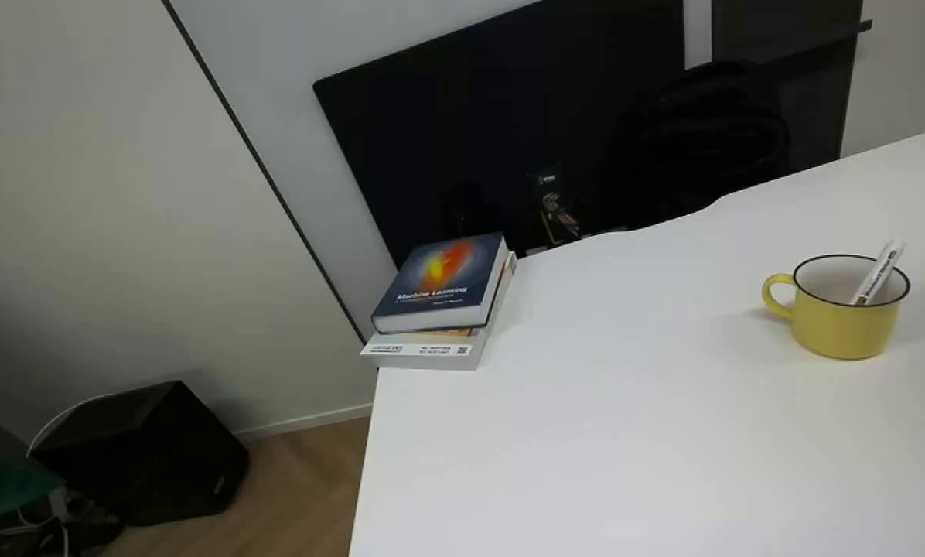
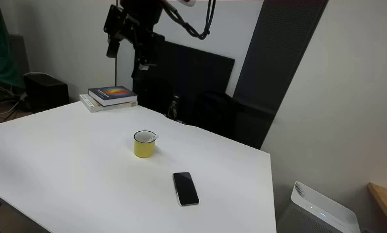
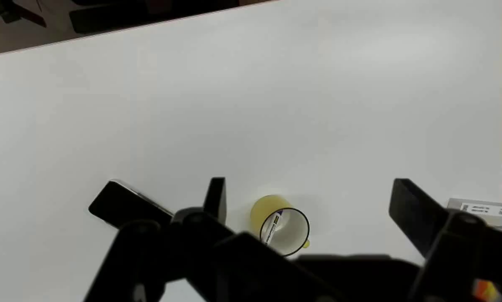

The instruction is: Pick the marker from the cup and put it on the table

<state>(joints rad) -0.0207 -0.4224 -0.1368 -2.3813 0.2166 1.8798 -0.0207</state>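
The yellow cup (image 1: 841, 331) stands upright on the white table (image 1: 586, 418). The cup also shows in an exterior view (image 2: 144, 149) and in the wrist view (image 3: 261, 214). The whitish marker (image 1: 880, 271) leans inside the cup, its upper end sticking out past the rim. The marker shows in an exterior view (image 2: 153, 139) and, in the wrist view (image 3: 272, 227), its lower end is down in the cup; its upper end is hidden by the gripper. My gripper (image 2: 125, 61) is open and empty, high above the table. In the wrist view the cup lies between the fingers (image 3: 309, 184), nearer the left one.
A black phone (image 2: 185, 189) lies on the table; the wrist view also shows the phone (image 3: 129, 205). Stacked books (image 1: 439, 282) lie at the table's corner, also in an exterior view (image 2: 112, 96). A dark screen (image 1: 501, 116) stands behind the table edge.
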